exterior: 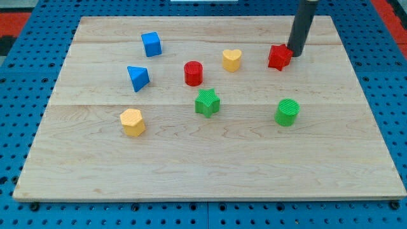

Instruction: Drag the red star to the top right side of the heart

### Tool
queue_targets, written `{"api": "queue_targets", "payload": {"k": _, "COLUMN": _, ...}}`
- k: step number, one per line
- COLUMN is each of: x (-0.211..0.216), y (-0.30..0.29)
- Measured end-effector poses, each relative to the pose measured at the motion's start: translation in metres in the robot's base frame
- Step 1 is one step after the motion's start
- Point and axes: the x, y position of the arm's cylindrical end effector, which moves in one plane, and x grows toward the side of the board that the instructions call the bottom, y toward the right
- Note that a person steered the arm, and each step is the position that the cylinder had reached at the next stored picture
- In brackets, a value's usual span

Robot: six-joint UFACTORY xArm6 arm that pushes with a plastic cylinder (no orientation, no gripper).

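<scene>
Blocks spread over the wooden surface [356, 159], red star [279, 56] near its top right corner.

Leftmost sit a yellow block [132, 121], blue wedge [137, 77] and blue cube [151, 44]; then red cylinder [193, 73], green star [207, 102], yellow heart [232, 60]. The red star lies right of the heart, level with it. My tip [295, 53], a bare rod with no end effector to spread or pinch, touches the star's right side, likely to nudge it.
</scene>
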Motion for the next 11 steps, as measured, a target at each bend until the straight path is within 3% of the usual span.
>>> {"api": "queue_targets", "payload": {"k": 2, "x": 0.058, "y": 0.048}}
{"api": "queue_targets", "payload": {"k": 4, "x": 0.060, "y": 0.003}}
{"api": "queue_targets", "payload": {"k": 6, "x": -0.003, "y": -0.033}}
{"api": "queue_targets", "payload": {"k": 7, "x": -0.014, "y": -0.034}}
{"api": "queue_targets", "payload": {"k": 8, "x": 0.023, "y": -0.031}}
{"api": "queue_targets", "payload": {"k": 9, "x": 0.030, "y": -0.064}}
{"api": "queue_targets", "payload": {"k": 11, "x": -0.018, "y": -0.104}}
